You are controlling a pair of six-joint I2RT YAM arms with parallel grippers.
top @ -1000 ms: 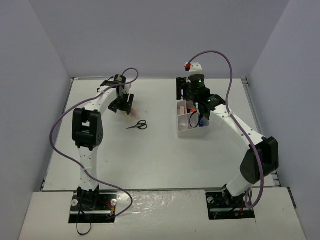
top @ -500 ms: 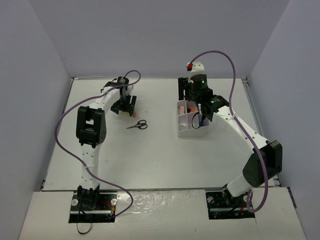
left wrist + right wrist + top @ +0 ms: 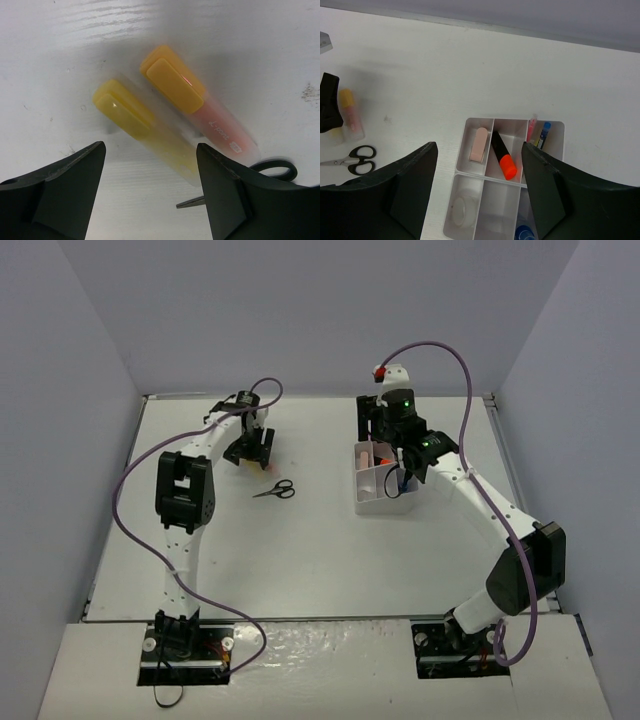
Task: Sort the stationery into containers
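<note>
- Sorted so far, in the white organiser tray (image 3: 510, 119) at the lower middle of the right wrist view:
  - a pink eraser (image 3: 479, 145) and an orange-capped highlighter (image 3: 501, 156) lie in neighbouring upper compartments;
  - a clear tape ring (image 3: 461, 210) sits in the compartment below the eraser;
  - thin sticks (image 3: 543, 134), one pink and one blue-tipped, stand in the upper right compartment;
  - a blue cap (image 3: 524, 233) shows at the frame's bottom edge (too cropped to say what it belongs to).
- Not yet sorted, out on the table (image 3: 330, 560):
  - a yellow highlighter (image 3: 135, 125) and a pink-bodied highlighter (image 3: 200, 110) lie side by side across the middle of the left wrist view;
  - the scissors (image 3: 276, 490) lie just beside them, left of centre in the top view and well apart from the tray.
- The left gripper (image 3: 150, 147) hangs directly over the two highlighters, with its fingers apart and nothing between them.
- The right gripper (image 3: 479, 147) hovers above the tray, with its fingers spread and empty.
- My judgement is that the task is well past halfway, with three items left. The step in hand looks like a pick of one highlighter, probably the yellow one, which lies more nearly between the fingers.
</note>
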